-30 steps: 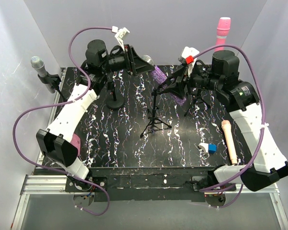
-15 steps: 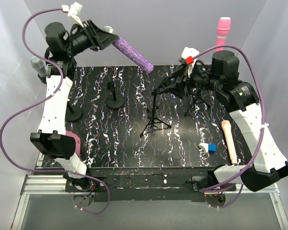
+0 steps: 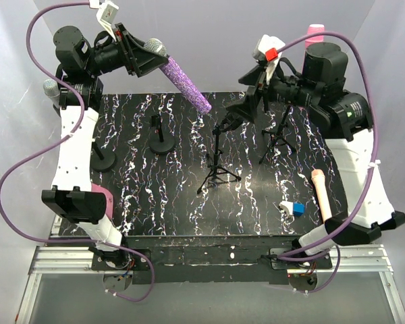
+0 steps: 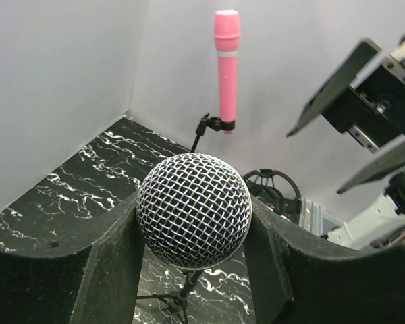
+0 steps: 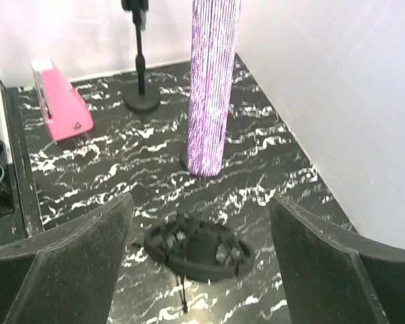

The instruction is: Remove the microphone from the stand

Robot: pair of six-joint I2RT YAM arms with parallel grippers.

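Note:
The purple glitter microphone [image 3: 184, 79] hangs in the air, clear of its stand, tilted down to the right. My left gripper [image 3: 148, 52] is shut on its mesh head [image 4: 194, 209], high at the back left. The black tripod stand [image 3: 218, 158] stands mid-table with its ring holder [image 5: 199, 246] empty. My right gripper [image 3: 241, 100] is open and empty just above that holder, fingers [image 5: 61, 263] spread either side. The purple body [image 5: 212, 88] shows beyond the holder in the right wrist view.
A grey microphone [image 3: 57, 101] on a stand is at far left. A pink microphone [image 3: 314, 37] stands at back right. A beige microphone [image 3: 322, 196] and a blue-white block [image 3: 293, 207] lie at right. A round-base stand [image 3: 160, 138] and a second tripod [image 3: 277, 138] stand on the table.
My left arm lifted the purple microphone out of the stand, up and to the back left. My right gripper rose off the stand and now stands open.

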